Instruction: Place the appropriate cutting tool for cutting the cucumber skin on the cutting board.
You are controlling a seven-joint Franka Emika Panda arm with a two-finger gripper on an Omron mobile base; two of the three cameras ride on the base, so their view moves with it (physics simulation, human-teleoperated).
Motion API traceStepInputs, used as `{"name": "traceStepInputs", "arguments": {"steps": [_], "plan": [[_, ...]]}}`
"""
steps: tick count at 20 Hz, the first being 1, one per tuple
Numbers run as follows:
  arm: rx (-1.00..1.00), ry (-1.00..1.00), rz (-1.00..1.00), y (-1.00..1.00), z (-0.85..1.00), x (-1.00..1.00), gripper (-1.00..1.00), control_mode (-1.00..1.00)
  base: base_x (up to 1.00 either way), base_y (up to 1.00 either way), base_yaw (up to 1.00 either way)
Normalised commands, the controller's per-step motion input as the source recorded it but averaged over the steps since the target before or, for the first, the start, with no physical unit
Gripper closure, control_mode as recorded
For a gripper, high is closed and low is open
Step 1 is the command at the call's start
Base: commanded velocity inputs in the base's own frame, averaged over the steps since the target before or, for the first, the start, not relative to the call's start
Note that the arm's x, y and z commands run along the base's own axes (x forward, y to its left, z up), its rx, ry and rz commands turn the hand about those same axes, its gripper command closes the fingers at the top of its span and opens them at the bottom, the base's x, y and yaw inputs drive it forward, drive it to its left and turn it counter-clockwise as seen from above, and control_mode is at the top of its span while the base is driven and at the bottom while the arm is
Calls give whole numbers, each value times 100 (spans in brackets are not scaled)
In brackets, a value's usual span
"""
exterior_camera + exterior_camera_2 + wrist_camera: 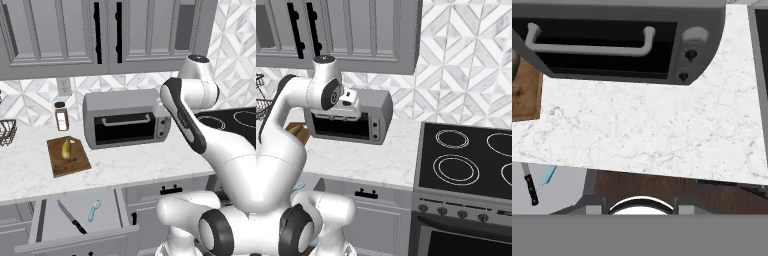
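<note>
Left base view: I have the cutting board [68, 156] lying flat on the white marble counter [145, 162], just left of the toaster oven [127, 118]. The cucumber [66, 149] sits on the board's far half. A jar with a dark lid [61, 116] stands behind the board by the wall, and a wire basket [7, 131] shows at the left edge. Below the counter a drawer [80, 215] stands open; in it I see the light-blue peeler [94, 210] to the right and the black-handled knife [71, 217] to the left, lying apart. My arm rises at the right and bends over the counter beside the oven.

Right base view: the gripper [348, 106] hangs in front of the toaster oven's [375, 117] upper face, above the counter. I cannot tell from here whether its fingers are parted or together. The stove top [468, 160] lies to the right.

Hand view: I look down on the oven door with its handle [587, 46], the marble below it, a corner of the board [525, 97] at the left edge, and in the open drawer the knife [530, 183] beside a sliver of the peeler [547, 175].
</note>
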Motion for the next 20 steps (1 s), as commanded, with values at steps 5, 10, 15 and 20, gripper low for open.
{"name": "traceStepInputs", "arguments": {"steps": [5,10,15,20], "plan": [[0,0,0,16,-15,-39,-100,-100,0,0,0],[0,0,0,98,-69,-81,-100,-100,0,0,0],[2,6,0,100,-72,-27,-100,-100,0,0,0],[15,5,-2,100,-79,-15,-100,-100,0,0,0]]}}
